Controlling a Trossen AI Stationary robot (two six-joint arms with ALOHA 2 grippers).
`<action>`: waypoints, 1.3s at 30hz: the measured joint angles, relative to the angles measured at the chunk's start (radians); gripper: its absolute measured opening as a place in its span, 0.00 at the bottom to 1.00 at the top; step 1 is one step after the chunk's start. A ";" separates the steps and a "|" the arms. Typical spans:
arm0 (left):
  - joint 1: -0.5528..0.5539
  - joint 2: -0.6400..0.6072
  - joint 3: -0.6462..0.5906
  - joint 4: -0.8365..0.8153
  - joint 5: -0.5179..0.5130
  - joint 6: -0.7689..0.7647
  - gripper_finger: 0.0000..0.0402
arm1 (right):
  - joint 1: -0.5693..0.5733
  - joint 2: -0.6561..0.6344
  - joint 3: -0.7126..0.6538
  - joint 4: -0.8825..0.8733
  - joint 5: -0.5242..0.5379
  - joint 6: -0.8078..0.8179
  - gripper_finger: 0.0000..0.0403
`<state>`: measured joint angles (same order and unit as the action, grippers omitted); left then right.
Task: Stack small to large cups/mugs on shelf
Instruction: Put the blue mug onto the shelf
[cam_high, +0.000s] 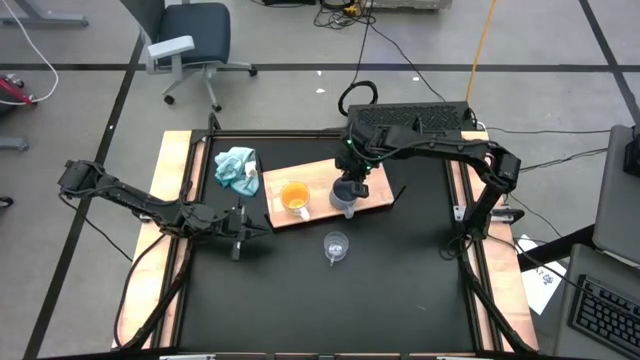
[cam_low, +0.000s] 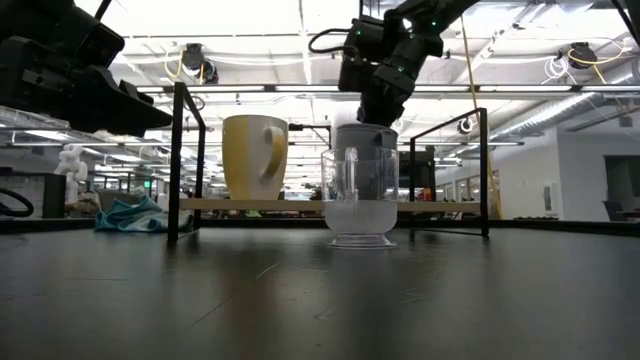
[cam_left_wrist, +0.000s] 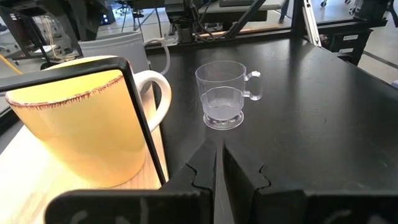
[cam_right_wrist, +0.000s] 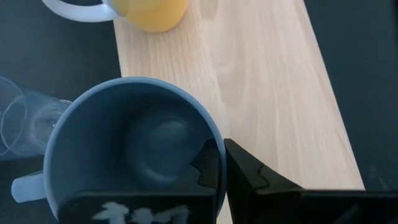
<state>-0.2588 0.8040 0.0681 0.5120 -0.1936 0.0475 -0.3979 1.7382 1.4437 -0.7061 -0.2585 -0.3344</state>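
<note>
Right tool: we see the right tool (cam_high: 347, 187) over the flat light-wood shelf board (cam_high: 380, 197), its two dark fingers (cam_right_wrist: 214, 163) pinched on the rim of the grey-blue ceramic mug (cam_right_wrist: 134, 146), one finger inside the wall and one outside.
Grey-blue mug: upright and empty; we cannot tell whether its base rests on the board.
Orange mug: the orange mug with a pale handle (cam_high: 294, 198) stands upright on the board, beside the grey-blue one and apart from it.
Glass cup: the small clear glass cup with a handle (cam_high: 335, 245) stands on the black worktop (cam_high: 400, 290), just in front of the board.
Left tool: our left tool (cam_high: 240, 232) rests low near the board's left end, fingers closed together on nothing.
Cloth: a crumpled light-blue cloth (cam_high: 236, 168) lies on the worktop by the board's left end.
</note>
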 joint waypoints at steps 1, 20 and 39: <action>0.000 0.000 0.000 -0.001 0.000 0.000 0.08 | 0.002 0.000 0.000 0.001 0.000 0.000 0.00; 0.000 0.000 0.000 0.000 0.000 -0.012 0.08 | 0.015 0.000 0.001 -0.023 0.076 0.000 0.00; 0.000 0.000 0.000 -0.014 0.007 -0.027 0.08 | 0.015 0.000 0.001 0.013 0.077 0.016 0.06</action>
<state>-0.2584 0.8036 0.0681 0.4984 -0.1865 0.0207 -0.3832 1.7378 1.4445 -0.6928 -0.1814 -0.3187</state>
